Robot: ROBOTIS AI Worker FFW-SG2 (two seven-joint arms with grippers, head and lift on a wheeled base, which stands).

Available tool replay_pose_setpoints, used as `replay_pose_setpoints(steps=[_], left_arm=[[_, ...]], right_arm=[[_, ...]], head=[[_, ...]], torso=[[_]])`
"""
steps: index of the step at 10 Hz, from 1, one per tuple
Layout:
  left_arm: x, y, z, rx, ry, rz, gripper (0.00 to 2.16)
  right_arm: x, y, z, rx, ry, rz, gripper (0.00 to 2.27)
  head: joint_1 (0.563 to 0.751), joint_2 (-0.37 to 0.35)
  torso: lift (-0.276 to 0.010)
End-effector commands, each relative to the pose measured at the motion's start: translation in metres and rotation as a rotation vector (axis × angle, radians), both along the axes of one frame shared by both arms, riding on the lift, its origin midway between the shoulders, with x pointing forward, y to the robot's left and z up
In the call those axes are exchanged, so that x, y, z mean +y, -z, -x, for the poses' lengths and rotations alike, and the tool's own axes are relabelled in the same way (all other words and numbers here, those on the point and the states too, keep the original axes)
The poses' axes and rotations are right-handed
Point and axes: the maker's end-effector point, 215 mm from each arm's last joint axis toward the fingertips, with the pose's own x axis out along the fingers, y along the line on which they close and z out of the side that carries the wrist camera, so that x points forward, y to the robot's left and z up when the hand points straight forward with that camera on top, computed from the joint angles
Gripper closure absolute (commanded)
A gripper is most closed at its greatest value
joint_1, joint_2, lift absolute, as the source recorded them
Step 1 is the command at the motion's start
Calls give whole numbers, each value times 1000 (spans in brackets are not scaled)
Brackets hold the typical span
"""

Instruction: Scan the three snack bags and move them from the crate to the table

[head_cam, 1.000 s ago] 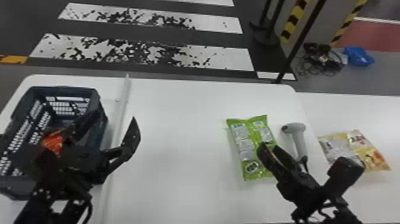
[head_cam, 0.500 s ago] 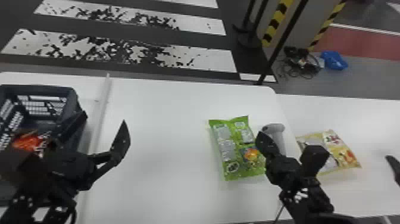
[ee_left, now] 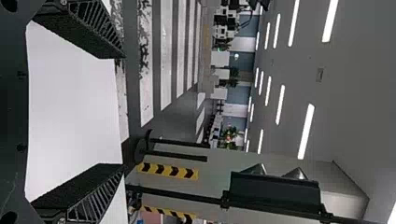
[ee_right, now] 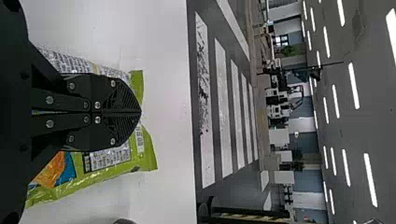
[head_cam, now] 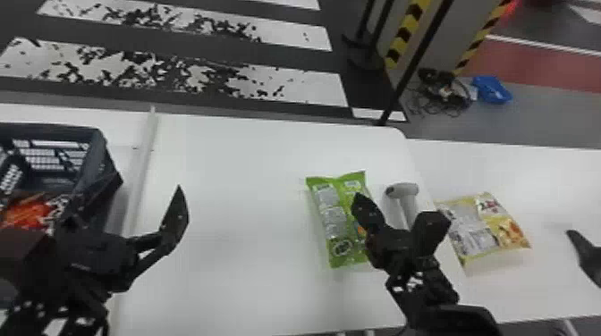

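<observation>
A broad, smooth white table (head_cam: pixel 241 187) spans the head view, with an adjoining white surface (head_cam: pixel 554 178) on its right. A dark grey plastic crate (head_cam: pixel 87 167) with latticed walls stands at the far left, beyond a long white strip (head_cam: pixel 145 165). The black left claw (head_cam: pixel 149 184) lies beside the crate's right side, one finger overlapping it in the head view; its two fingers are spread wide apart. The black right claw (head_cam: pixel 364 209) is over the green bag; in the right wrist view its two flat fingers are pressed together. Whether they touch the bag cannot be told.

The task's three snack bags lie apart. The shiny green plastic bag (head_cam: pixel 328 214) rests on the table's right part, and the yellow and silver plastic bag (head_cam: pixel 476 228) lies on the adjoining surface, close to the table's edge. An orange-red bag (head_cam: pixel 27 213), partly hidden by the left arm, appears to lie inside the crate. A light grey handheld scanner (head_cam: pixel 404 191) lies between the green and yellow bags, its handle partly covered by the right arm.
</observation>
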Motion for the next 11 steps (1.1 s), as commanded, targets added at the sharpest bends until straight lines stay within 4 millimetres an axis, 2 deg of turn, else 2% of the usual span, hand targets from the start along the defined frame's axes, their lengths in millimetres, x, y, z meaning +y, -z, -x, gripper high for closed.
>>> replay_pose_setpoints(steps=[1, 2, 4, 6, 8, 10, 11], left_arm=[[3, 0, 5, -4, -4, -1, 36], [6, -1, 6, -8, -8, -10, 36], [11, 0, 7, -5, -13, -20, 36], [11, 2, 8, -1, -6, -29, 36], [12, 6, 11, 5, 1, -35, 36], [16, 13, 10, 14, -6, -33, 36], [20, 14, 8, 3, -15, -17, 36]], right_arm=[[12, 8, -7, 3, -20, 2, 2243], [8, 17, -12, 16, -9, -4, 2243], [-1, 23, -17, 3, 10, 4, 2243], [-10, 32, -10, -5, 26, 15, 2243], [-15, 49, 5, 14, 47, 16, 2243], [-4, 52, 25, 1, 52, -1, 2243], [-1, 47, 35, -14, 56, -9, 2243]], head=[[695, -184], [695, -175], [695, -166], [695, -171], [695, -182], [695, -190], [695, -183]], torso=[[-62], [-62], [-62], [-62], [-62], [-62], [-62]])
